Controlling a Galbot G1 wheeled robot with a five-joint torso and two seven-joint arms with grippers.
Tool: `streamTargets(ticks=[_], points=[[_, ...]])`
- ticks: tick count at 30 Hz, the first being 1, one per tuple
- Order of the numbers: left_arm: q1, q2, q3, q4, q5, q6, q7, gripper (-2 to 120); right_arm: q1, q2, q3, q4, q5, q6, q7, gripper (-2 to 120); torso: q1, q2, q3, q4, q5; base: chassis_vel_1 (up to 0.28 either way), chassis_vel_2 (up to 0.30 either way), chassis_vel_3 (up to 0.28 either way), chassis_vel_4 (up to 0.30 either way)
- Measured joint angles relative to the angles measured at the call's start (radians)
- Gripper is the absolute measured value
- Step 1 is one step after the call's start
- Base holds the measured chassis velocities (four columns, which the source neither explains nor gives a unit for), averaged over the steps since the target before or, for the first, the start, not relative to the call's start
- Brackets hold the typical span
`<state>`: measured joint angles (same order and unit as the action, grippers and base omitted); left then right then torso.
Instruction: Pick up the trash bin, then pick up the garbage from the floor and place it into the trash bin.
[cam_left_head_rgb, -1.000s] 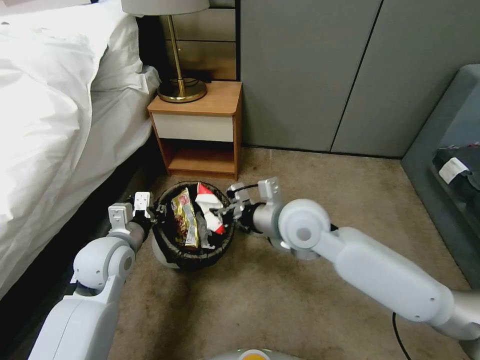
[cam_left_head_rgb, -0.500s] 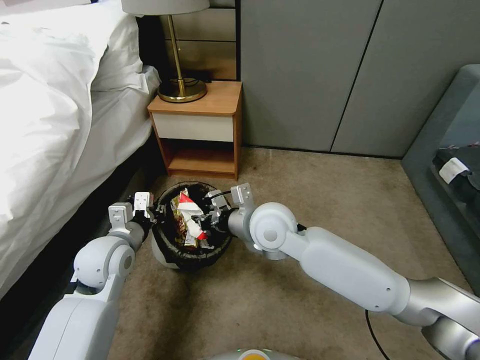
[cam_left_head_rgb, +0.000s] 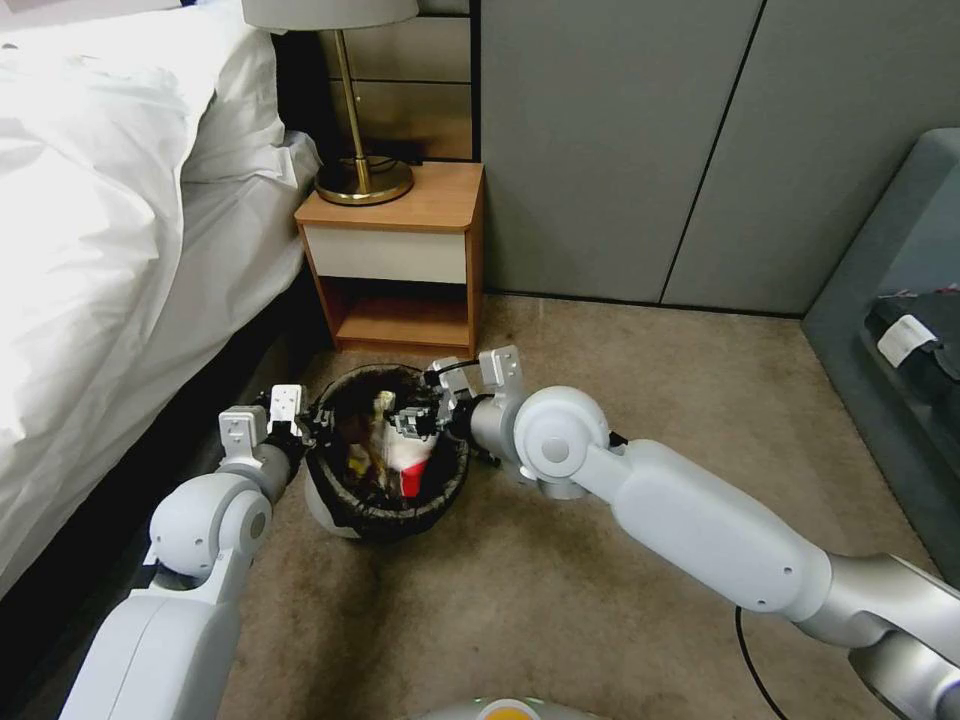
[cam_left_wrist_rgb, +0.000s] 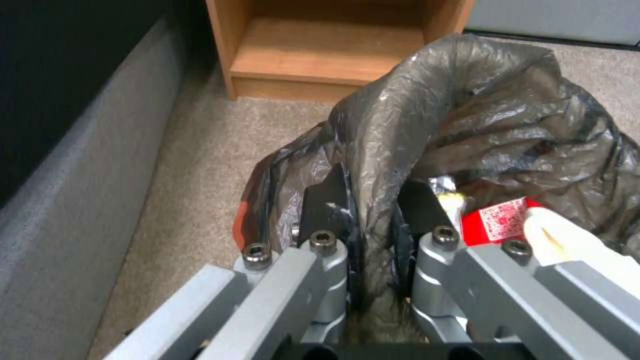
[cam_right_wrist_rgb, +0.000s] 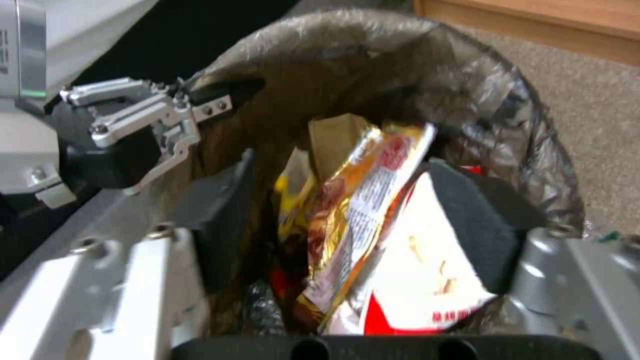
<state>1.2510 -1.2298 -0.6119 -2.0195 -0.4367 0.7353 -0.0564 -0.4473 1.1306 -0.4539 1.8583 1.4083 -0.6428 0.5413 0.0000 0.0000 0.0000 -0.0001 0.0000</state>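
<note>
Several wrappers (cam_right_wrist_rgb: 360, 210) fill the trash bin (cam_left_head_rgb: 345, 505) (left claw (cam_left_wrist_rgb: 363, 215) clenching its rim, right claw (cam_right_wrist_rgb: 347, 200) spread).

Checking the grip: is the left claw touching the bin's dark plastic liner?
Touching: left wrist view shows the left claw pinching the dark plastic liner.

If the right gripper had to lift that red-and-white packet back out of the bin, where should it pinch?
Probably the packet's upper edge, from straight above. It stands upright in the trash bin against other wrappers, sides walled in. The right gripper hangs open over it; the left gripper clamps the rim.
</note>
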Motion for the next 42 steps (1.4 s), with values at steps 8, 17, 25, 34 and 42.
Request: streamTargets(ticks=[8,17,25,34,42], points=[[0.000,0.003,-0.001,-0.004,-0.003,0.000,-0.001,5,-0.011,-0.012,0.011,0.009,0.006,0.000,0.000,98,0.000,0.000,0.000,0.0000,0.0000,0.000,0.000,0.000,0.000],[-0.002,0.020,-0.009,-0.034,-0.027,0.000,-0.007,5,-0.048,-0.092,0.171,0.125,-0.090,0.019,-0.010,100,0.000,0.000,0.000,0.0004,0.0000,0.000,0.000,0.000,0.000],[-0.002,0.044,-0.024,-0.087,-0.050,0.000,-0.021,5,-0.230,-0.237,0.623,0.276,-0.374,0.167,-0.044,100,0.000,0.000,0.000,0.0001,0.0005,0.000,0.000,0.000,0.000],[0.008,0.034,-0.018,-0.110,-0.052,0.000,-0.023,5,-0.702,-0.154,1.145,0.334,-0.922,0.409,-0.231,100,0.000,0.000,0.000,-0.0002,0.0001,0.000,0.000,0.000,0.000],[0.024,0.028,-0.020,-0.121,-0.050,0.000,-0.026,5,-0.916,0.120,1.193,0.251,-1.175,0.572,-0.289,100,0.000,0.000,0.000,0.0000,-0.0001,0.000,0.000,0.000,0.000]])
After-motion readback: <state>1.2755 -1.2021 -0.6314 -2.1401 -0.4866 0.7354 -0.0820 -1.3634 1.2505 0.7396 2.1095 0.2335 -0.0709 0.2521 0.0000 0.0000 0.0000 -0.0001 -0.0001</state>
